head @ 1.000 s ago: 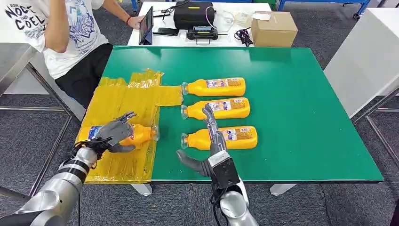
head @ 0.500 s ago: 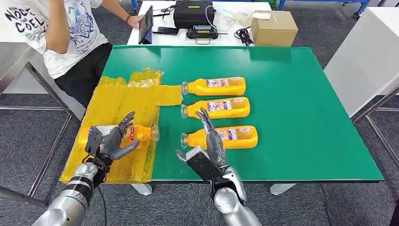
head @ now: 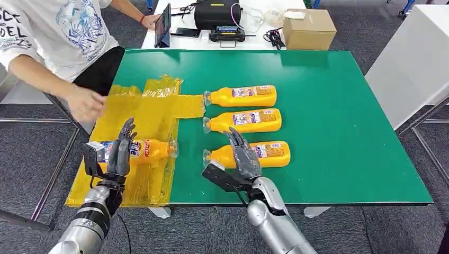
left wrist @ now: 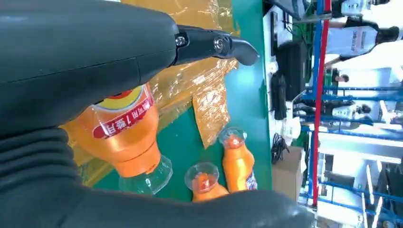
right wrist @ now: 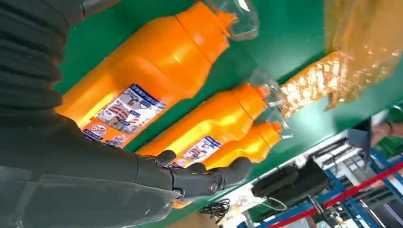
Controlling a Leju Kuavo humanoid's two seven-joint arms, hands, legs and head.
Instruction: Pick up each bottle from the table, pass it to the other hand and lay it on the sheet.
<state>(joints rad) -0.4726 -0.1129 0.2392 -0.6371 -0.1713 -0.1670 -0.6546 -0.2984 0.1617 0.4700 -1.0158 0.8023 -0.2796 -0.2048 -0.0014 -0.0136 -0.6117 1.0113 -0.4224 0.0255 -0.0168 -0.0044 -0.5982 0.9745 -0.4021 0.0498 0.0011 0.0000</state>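
Left hand (head: 117, 154) was raised with fingers spread and holding nothing, just over the bottle on the sheet (head: 144, 150). That bottle lay on its side on the yellow sheet (head: 137, 114) at the left of the green desk (head: 339, 106). Right hand (head: 241, 156) was open, fingers apart, above the nearest bottle (head: 267, 153). Two further bottles (head: 244, 120) lay parallel beyond it. A person's hand (head: 84, 103) reached over the sheet's edge.

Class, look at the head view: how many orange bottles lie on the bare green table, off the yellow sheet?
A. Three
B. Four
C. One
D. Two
A: three bottles, far, middle and near, lie in a column on the green table, while a fourth bottle lies on the yellow sheet.
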